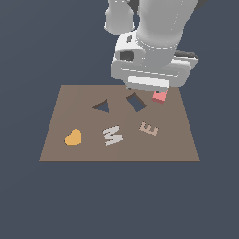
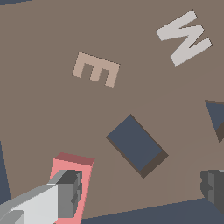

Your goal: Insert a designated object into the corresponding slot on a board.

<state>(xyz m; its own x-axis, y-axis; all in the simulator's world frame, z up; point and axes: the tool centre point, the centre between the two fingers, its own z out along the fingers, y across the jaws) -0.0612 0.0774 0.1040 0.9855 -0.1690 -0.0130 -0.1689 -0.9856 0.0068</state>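
The pink-red block (image 1: 159, 96) lies flat on the brown board (image 1: 84, 149) near its far edge, just to the exterior view's right of the dark tilted four-sided slot (image 1: 136, 102). The arm's white hand (image 1: 154, 70) hangs low over both and hides its fingers in that view. In the wrist view my gripper (image 2: 142, 190) is open wide. One finger (image 2: 68, 194) sits over the block (image 2: 72, 175), the other finger (image 2: 214, 188) is far off, and the empty slot (image 2: 136, 143) lies between and just ahead of them. Nothing is held.
Also on the board (image 2: 43, 109) are a dark triangular cut-out (image 1: 102, 106), an orange heart (image 1: 73, 137), a pale zigzag letter (image 1: 112, 135) and a tan letter E (image 1: 149, 129). Plain dark floor surrounds the board.
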